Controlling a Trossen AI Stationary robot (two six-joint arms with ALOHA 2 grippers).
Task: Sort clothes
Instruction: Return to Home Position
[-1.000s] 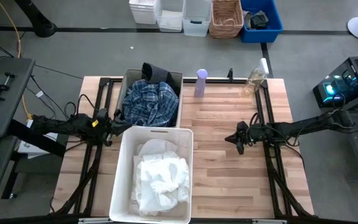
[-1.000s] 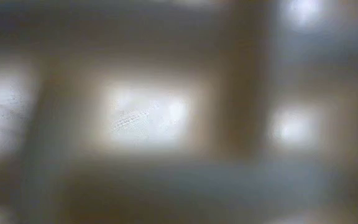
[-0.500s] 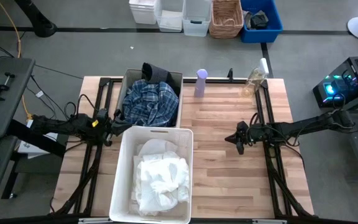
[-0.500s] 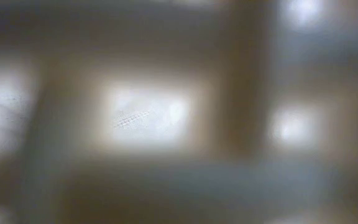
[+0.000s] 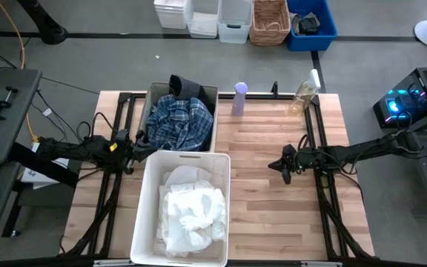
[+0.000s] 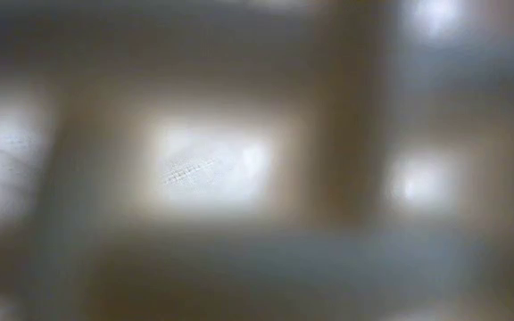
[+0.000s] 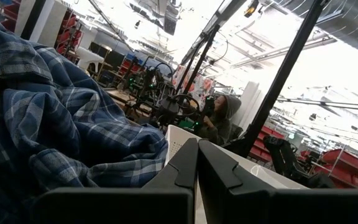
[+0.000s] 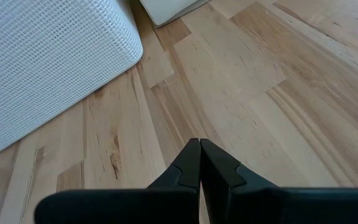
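Observation:
White clothes [image 5: 190, 213] lie heaped in the white plastic bin [image 5: 145, 185] at the table's near middle. A blue-and-white plaid garment [image 5: 178, 121] fills the grey bin [image 5: 157, 90] behind it, with a dark garment [image 5: 186, 86] draped over that bin's far rim. The plaid also shows in the left wrist view [image 7: 55, 130]. My left gripper [image 5: 133, 153] is shut and empty at the table's left, between the two bins. My right gripper [image 5: 283, 167] is shut and empty over bare wood right of the white bin; it also shows in the right wrist view [image 8: 199, 149].
A lilac bottle [image 5: 239, 99] and a clear bottle [image 5: 303, 96] stand at the table's far edge. Dark rails [image 5: 316, 148] run along both sides of the table. Bare wood [image 5: 273, 208] lies right of the white bin. A person sits far off in the room [image 7: 219, 118].

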